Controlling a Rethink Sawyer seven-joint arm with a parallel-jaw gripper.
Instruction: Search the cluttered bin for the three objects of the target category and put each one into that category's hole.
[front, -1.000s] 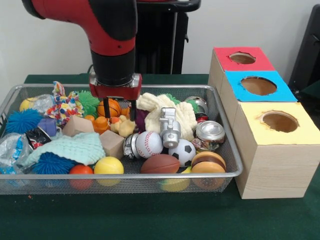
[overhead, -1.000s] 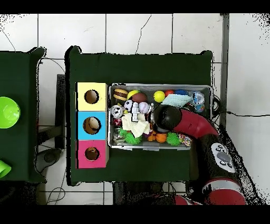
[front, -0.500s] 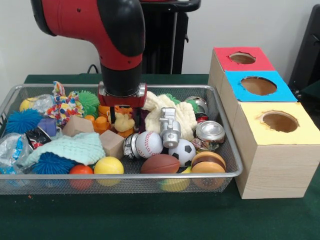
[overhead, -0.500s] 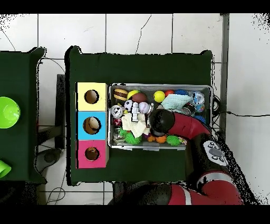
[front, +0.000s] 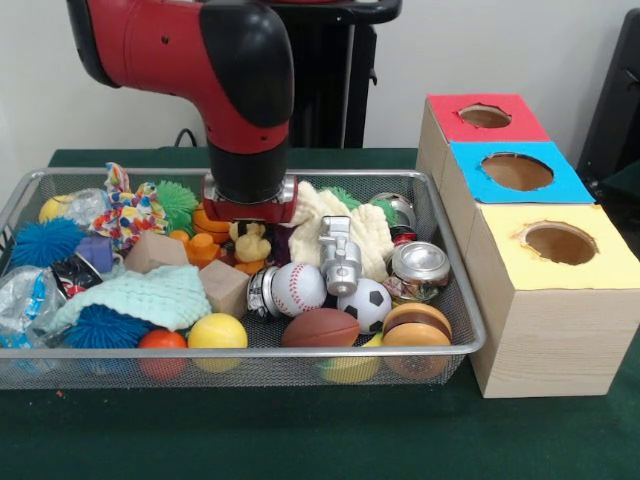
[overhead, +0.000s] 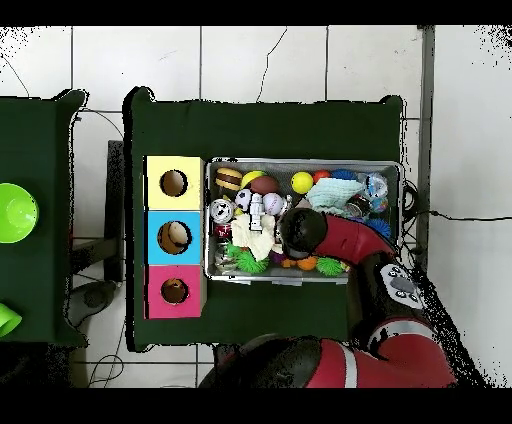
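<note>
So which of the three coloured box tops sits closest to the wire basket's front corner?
The yellow-topped wooden box: in the front view it stands beside the wire basket, while the blue and red ones lie further back.

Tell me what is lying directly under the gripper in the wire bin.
Under the gripper sits a yellow rubber duck, with small orange toys beside it in the wire bin. The arm covers this spot from overhead, so what lies beneath the duck is hidden.

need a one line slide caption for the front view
Sawyer gripper lowered over a yellow rubber duck in the cluttered wire bin.
</note>
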